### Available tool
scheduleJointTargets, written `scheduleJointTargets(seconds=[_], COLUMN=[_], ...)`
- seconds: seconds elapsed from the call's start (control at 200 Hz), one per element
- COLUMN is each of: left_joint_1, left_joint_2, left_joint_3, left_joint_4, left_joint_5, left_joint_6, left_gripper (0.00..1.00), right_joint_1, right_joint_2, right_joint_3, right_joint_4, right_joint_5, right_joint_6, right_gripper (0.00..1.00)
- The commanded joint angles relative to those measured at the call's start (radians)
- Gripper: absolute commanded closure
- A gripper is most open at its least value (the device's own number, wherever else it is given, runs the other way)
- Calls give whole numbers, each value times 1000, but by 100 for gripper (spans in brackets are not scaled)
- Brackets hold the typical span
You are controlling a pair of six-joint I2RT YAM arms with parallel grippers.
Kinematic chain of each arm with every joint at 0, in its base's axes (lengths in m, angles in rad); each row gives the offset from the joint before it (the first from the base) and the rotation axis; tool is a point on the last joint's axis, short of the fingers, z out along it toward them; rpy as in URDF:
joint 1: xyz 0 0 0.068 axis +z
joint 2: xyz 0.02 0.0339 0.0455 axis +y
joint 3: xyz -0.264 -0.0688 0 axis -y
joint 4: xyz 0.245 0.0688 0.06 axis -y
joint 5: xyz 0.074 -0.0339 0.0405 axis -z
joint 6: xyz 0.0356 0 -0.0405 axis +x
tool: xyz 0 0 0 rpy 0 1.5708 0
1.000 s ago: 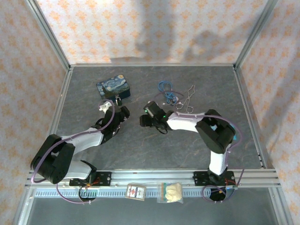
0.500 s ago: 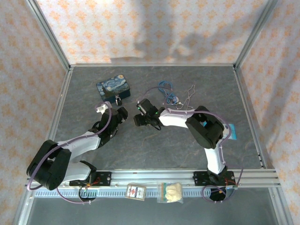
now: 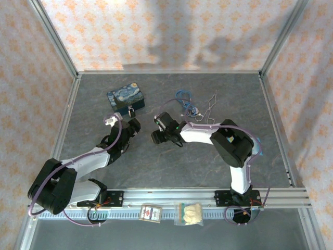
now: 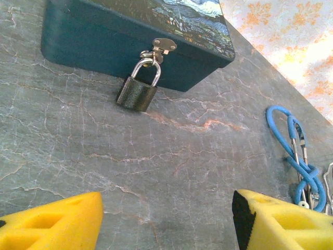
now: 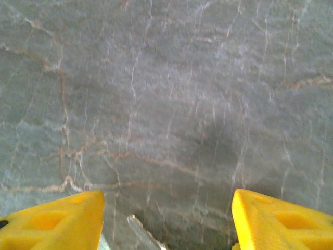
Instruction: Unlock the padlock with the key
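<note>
The small dark padlock [image 4: 137,94] hangs locked on the blue painted tin box [image 4: 93,47], ahead of the spread left claw [image 4: 167,208]. The right claw [image 5: 167,208], also spread, hovers over the grey bench [image 5: 171,104], what looks like the slim pale metal key [image 5: 141,232] between its fingers. Key pickup is in hand and calls for a low, centred pinch.

We see bright, even light in the top view; soft grey shadows fall on the far wall [image 3: 171,36], so it comes from the near side. From the left wrist the picture is crisp: the padlock [image 4: 137,94] glints on its shackle, and the wall at upper right is washed pale. From the right wrist the surface [image 5: 156,78] looks soft and blurred, with a dim patch right of the middle.
</note>
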Motion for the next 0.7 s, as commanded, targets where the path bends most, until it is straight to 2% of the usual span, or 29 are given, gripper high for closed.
scheduleJointTargets(seconds=[0.0,0.225,0.455,0.696], left_joint_1=[7,10,11,18], left_joint_2=[18,20,-4,-20], left_joint_3=[31,35,30,21], left_joint_4=[14,20,4,4], left_joint_5=[-7,-2,-18,-19], left_joint_6=[10,8,13,10], left_gripper=[32,32,32,32], right_joint_1=[1,3,10,39], right_joint_2=[-38,-50,-38,-55], right_joint_3=[-59,-89,-95,-151], right_joint_4=[-100,-98,-133,-154], right_joint_5=[-33,-37,37,116], right_joint_6=[0,-8,-15,2], right_gripper=[34,38,54,55])
